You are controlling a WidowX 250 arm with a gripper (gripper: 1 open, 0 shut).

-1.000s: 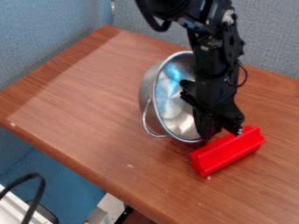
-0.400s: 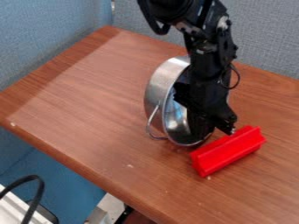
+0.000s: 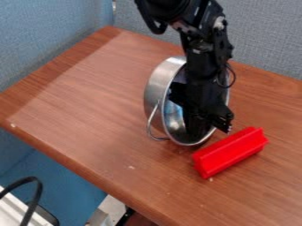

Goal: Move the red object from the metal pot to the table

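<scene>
Red block lies on table, just beside tilted metal pot, near but apart from black pincer; pincer's opening & grip unclear, tips hidden.

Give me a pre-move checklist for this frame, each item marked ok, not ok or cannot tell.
1. Red block out of the pot: ok, it lies beside it.
2. Block resting on the table: ok.
3. Pot upright: not ok, it is tipped on its side, mouth toward the arm.
4. Gripper free of the pot: not ok, its lower end is in front of or inside the mouth.
5. Fingers open: cannot tell, dark and overlapping.
6. Block away from the table's near edge: ok.
</scene>
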